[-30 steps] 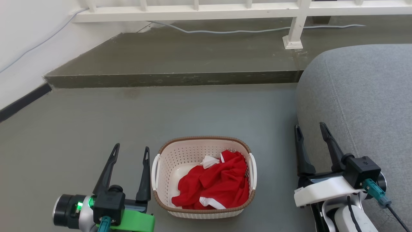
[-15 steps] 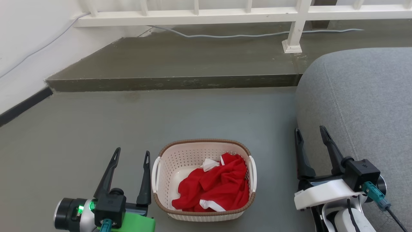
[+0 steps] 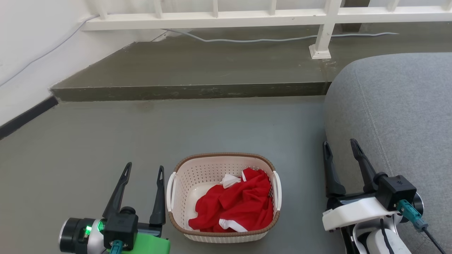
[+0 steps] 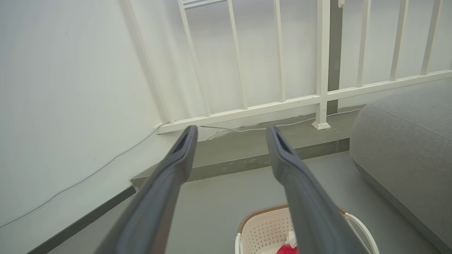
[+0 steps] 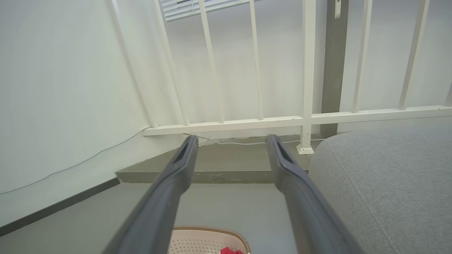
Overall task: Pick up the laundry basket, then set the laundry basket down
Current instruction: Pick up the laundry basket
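Your laundry basket (image 3: 204, 169) sits on the grey floor (image 3: 229, 123) with a red garment (image 3: 236, 204) heaped inside it. Just beside the basket's left handle, your left gripper (image 3: 145, 165) hovers, its fingers spread apart and holding nothing. Well off the basket's right side, your right gripper (image 3: 339, 141) is also parted and empty, in front of the grey sofa (image 3: 399, 113). Beyond the basket rises a step (image 3: 190, 90).

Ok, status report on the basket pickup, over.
Left gripper and right gripper open, empty, flanking the laundry basket. Basket on floor, not lifted, red garment inside. Grey sofa close beside right gripper.
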